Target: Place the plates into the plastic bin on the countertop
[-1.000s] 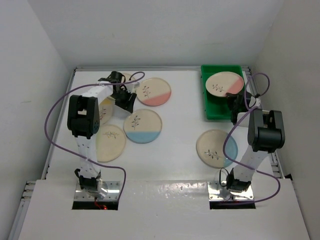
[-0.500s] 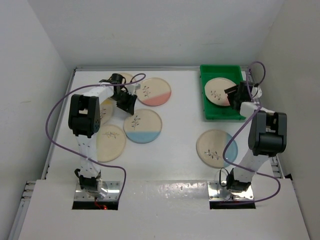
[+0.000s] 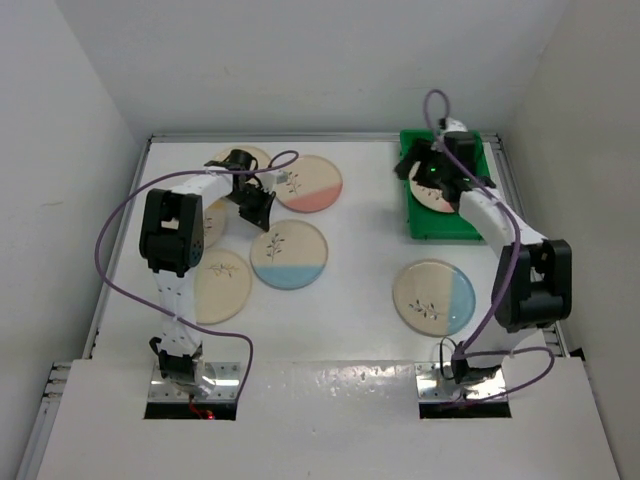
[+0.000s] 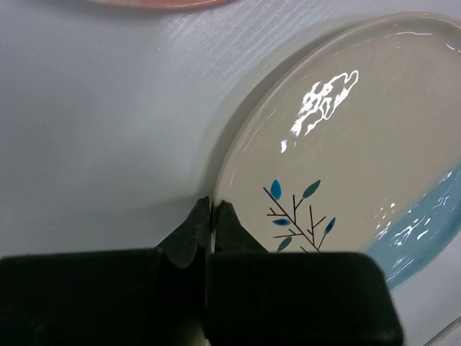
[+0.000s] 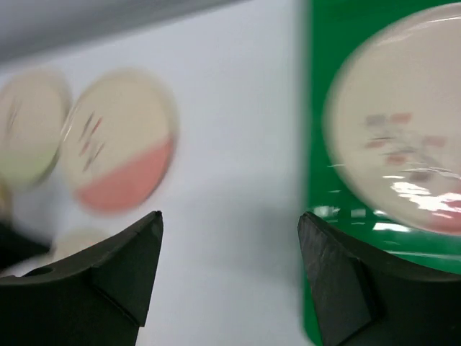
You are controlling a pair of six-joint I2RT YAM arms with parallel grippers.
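Note:
In the left wrist view my left gripper (image 4: pixel 212 205) is shut on the near rim of a cream plate (image 4: pixel 346 144) with a blue segment and a blue-leaved sprig. That plate lies flat on the white countertop (image 3: pixel 365 255). From above, the left gripper (image 3: pixel 261 211) sits at this blue plate's (image 3: pixel 288 254) upper left edge. My right gripper (image 3: pixel 424 170) hangs open and holds nothing, over the left wall of the green plastic bin (image 3: pixel 425 226). One plate (image 5: pixel 403 137) with a pink segment lies inside the bin (image 5: pixel 328 173).
Loose on the countertop are a pink plate (image 3: pixel 308 183), a second blue plate (image 3: pixel 433 296) at the right, a cream plate (image 3: pixel 222 286) at the near left, and two more plates (image 3: pixel 246 156) partly under the left arm. The right wrist view is blurred.
My left gripper has closed on the blue plate's rim. My right gripper let go of the pink plate in the bin, opened wide and swung back and left over the bin.

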